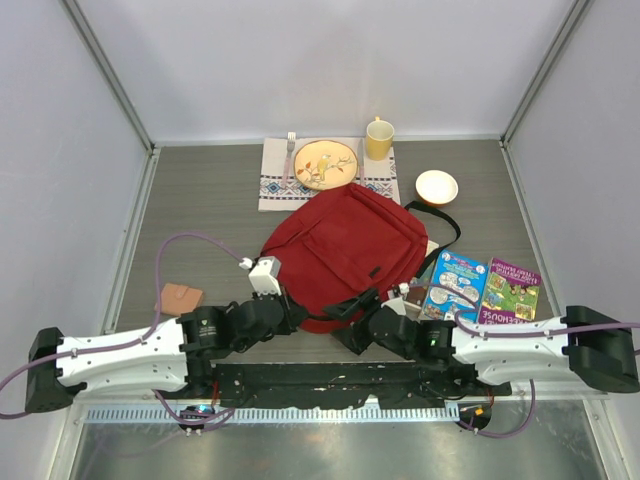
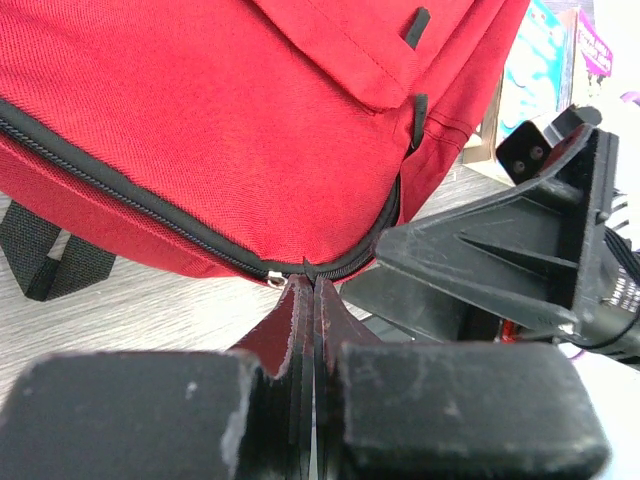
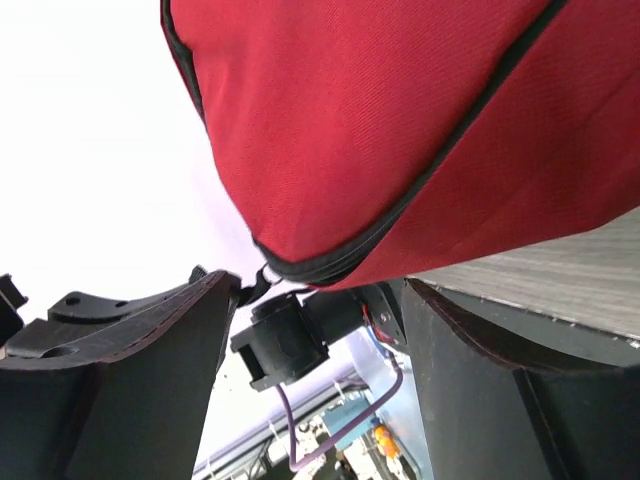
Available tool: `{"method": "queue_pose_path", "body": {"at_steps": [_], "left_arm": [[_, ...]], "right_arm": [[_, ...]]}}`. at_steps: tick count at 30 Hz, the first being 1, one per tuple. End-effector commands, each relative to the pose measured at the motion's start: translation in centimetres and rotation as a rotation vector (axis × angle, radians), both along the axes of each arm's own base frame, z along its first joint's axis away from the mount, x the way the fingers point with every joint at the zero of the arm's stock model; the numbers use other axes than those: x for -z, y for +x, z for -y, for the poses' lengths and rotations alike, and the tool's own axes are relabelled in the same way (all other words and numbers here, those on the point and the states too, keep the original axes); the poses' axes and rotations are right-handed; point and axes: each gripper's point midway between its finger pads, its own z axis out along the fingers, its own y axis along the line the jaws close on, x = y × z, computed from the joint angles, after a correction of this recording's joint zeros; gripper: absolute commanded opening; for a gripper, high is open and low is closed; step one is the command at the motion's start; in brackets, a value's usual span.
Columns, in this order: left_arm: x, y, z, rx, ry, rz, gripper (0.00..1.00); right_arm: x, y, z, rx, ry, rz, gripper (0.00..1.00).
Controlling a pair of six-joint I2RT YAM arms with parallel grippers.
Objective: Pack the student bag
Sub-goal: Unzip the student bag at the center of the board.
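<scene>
On the desk, you've got the student bag lying flat mid-surface. Your left gripper is pressed together at its near-edge zipper; right gripper spread, just beside.

Grey wood-grain table, pale plain walls, metal corner posts, even light

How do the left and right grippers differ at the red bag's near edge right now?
The left gripper is shut, the right gripper wide open. The left gripper meets the black zip of the student bag; the right gripper only faces the bag's corner, no contact visible. Both sit at the bag's near edge.
</scene>
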Motion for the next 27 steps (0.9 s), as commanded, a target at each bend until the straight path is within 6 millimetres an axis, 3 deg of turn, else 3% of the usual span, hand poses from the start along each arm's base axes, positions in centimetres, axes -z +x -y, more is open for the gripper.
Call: {"method": "queue_pose_path", "body": {"at_steps": [1, 8, 11, 12, 14, 17, 21, 23, 25, 26, 27], "left_arm": [[-1.3, 0.5, 0.1, -0.032, -0.05, 0.027, 0.0], [-2.4, 0.2, 0.9, 0.016, -0.055, 0.041, 0.0], [-2.7, 0.0, 0.9, 0.038, -0.047, 0.044, 0.0], [-2.8, -0.1, 0.9, 0.044, -0.041, 0.041, 0.0], [-3.0, -0.3, 0.7, 0.058, -0.007, 0.031, 0.0], [-3.1, -0.5, -0.2, 0.049, 0.036, 0.014, 0.0], [-2.2, 0.4, -2.5, -0.037, 0.105, 0.029, 0.0], [-0.7, 0.3, -4.0, -0.068, 0.172, 0.013, 0.0], [0.8, 0.3, -6.1, -0.122, 0.245, -0.007, 0.0], [1.4, 0.4, -7.0, -0.152, 0.266, -0.014, 0.0], [1.7, 0.5, -7.5, -0.214, 0.244, -0.039, 0.0]], "right_arm": [[-1.0, 2.1, 0.7, 0.146, 0.062, 0.018, 0.75], [0.3, 3.4, 0.4, 0.231, 0.059, -0.001, 0.58], [0.3, 3.9, 0.4, 0.251, 0.055, 0.017, 0.33], [0.1, 4.0, 0.4, 0.243, 0.04, 0.05, 0.18], [-0.3, 4.6, 0.5, 0.218, -0.004, 0.09, 0.01], [-0.1, 4.2, 1.1, 0.098, -0.186, 0.162, 0.01], [1.0, 2.8, 4.1, -0.021, -0.383, 0.209, 0.01], [0.2, 2.6, 5.7, -0.032, -0.396, 0.234, 0.01], [1.1, 2.5, 7.6, -0.043, -0.427, 0.227, 0.01], [-0.2, 2.5, 8.1, -0.037, -0.371, 0.248, 0.01], [0.5, 2.4, 9.0, -0.04, -0.387, 0.24, 0.01]]}}
